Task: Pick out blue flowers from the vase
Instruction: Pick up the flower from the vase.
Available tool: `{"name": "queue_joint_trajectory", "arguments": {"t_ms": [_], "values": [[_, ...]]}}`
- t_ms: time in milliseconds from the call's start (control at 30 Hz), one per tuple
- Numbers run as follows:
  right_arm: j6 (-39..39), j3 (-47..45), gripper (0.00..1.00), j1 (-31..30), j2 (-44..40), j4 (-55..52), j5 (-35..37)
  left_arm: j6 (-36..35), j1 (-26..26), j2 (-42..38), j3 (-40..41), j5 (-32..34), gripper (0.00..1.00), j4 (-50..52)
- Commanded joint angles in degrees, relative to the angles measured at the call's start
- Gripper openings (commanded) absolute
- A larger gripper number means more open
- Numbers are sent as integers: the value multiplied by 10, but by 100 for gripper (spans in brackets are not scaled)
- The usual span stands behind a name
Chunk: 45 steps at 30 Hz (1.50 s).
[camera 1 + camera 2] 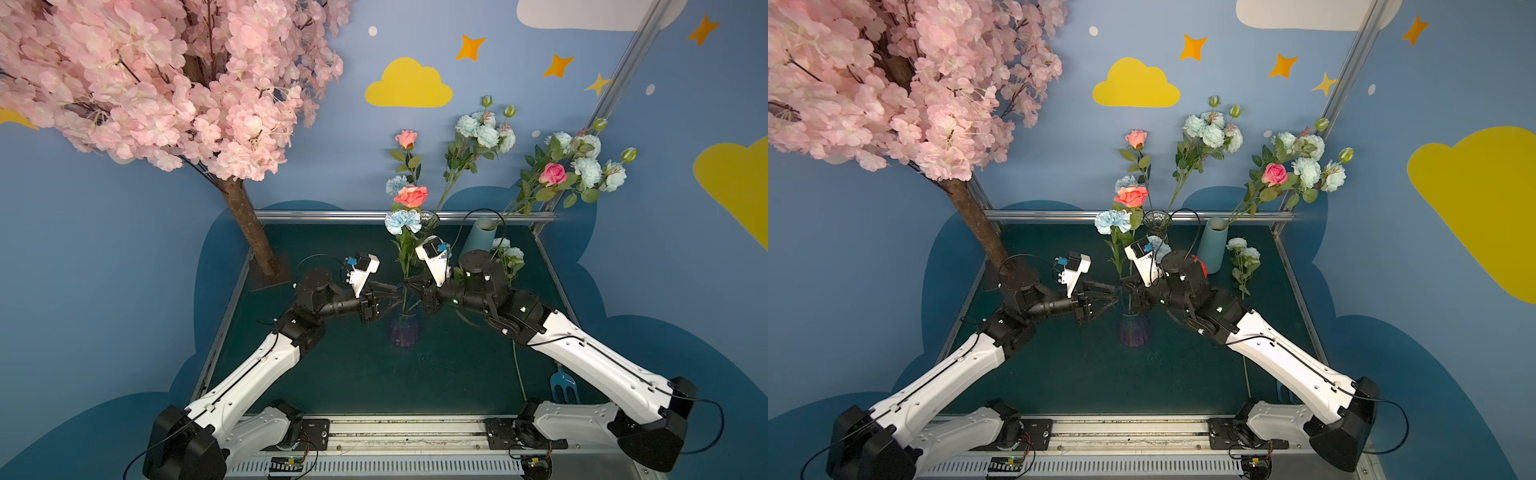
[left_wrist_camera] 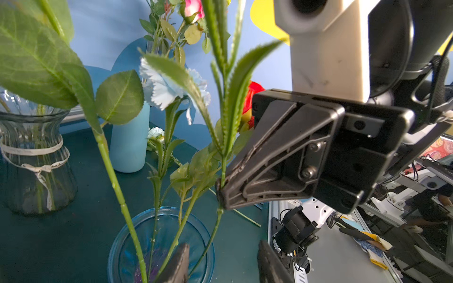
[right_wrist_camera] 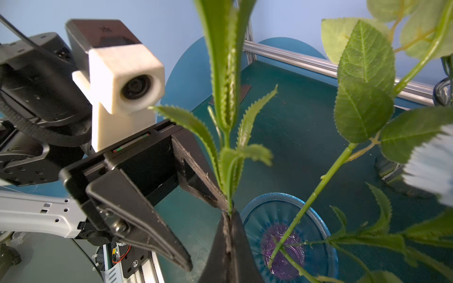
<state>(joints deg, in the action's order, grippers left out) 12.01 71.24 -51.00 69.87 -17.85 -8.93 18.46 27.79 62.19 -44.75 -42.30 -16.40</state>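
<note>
Top views: blue-purple glass vase (image 1: 404, 328) stands mid table (image 1: 332, 374), w/ thin green stems rising from it. Blue flowers (image 1: 402, 221) bloom above that vase, beside a coral rose (image 1: 411, 195). Left claw (image 1: 392, 297) comes at the stems from the left, fingers apart w/ a visible gap, tips right at the stems; can't tell from here if it touches them. Right claw (image 1: 409, 284) meets the same stems from the right, fingers together. White clusters (image 1: 484, 131) stand in a clear glass vase (image 1: 1156, 222) at the table's far edge, others w/ a pink rose (image 1: 552, 173) in a light blue cylinder vase (image 1: 478, 237). One white sprig (image 1: 1244, 257) lies on the table by the cylinder vase. Pink blossom tree (image 1: 166, 83) fills the left. Blue fork-like tool (image 1: 564, 384) sits near the right arm.

Left wrist: right claw (image 2: 221, 196) is clamped on a leafy serrated stem (image 2: 223, 171) just above the blue vase rim (image 2: 161, 213). Left claw's own fingertips (image 2: 180, 262) show at the frame edge, clearly apart, nothing between them yet. A blue bloom (image 2: 166, 90) hangs behind the leaves.

Right wrist: right claw (image 3: 229, 220) pinches the stem (image 3: 229, 191) tight, fingers together. Left claw (image 3: 201, 215) stands apart, one finger against the same stem, the other well clear. Vase (image 3: 286, 235) sits just beside, below.
</note>
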Motion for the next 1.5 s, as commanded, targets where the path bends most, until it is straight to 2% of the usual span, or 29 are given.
{"name": "queue_joint_trajectory", "arguments": {"t_ms": [0, 200, 467, 600, 667, 767, 833, 900, 1000, 1167, 1300, 1467], "values": [[6, 5, 0, 2, -11, 0, -16, 4, 3, 13, -18, -17, 39, -17], [8, 0, 0, 0, -19, 3, -22, 1, 7, 36, -31, -8, 37, -21], [4, -6, 0, 0, -29, 1, -18, 3, 9, 48, -52, -9, 13, -26], [2, -11, 0, 0, -49, 0, -10, 8, 10, 62, -69, -13, 4, -29], [2, -19, 0, 0, -64, 2, -5, 11, 9, 67, -78, -15, 3, -31], [0, -32, 28, 0, -90, 10, -3, 12, 10, 68, -97, -10, 3, -22], [-1, -43, 40, -1, -110, 14, -6, 9, 9, 63, -114, -1, 3, -4], [-2, -56, 46, -2, -130, 18, -10, -2, 9, 58, -136, 15, 3, 33], [-7, -84, 52, -2, -162, 24, -14, -22, 9, 47, -170, 43, 3, 88], [-20, -147, 56, -2, -220, 38, 2, -40, 3, 22, -228, 95, 3, 188], [-29, -211, 58, -1, -269, 50, 21, -66, 0, -5, -280, 170, 3, 307], [-29, -302, 73, 0, -329, 76, 82, -86, -5, -34, -316, 277, 4, 439]]}}
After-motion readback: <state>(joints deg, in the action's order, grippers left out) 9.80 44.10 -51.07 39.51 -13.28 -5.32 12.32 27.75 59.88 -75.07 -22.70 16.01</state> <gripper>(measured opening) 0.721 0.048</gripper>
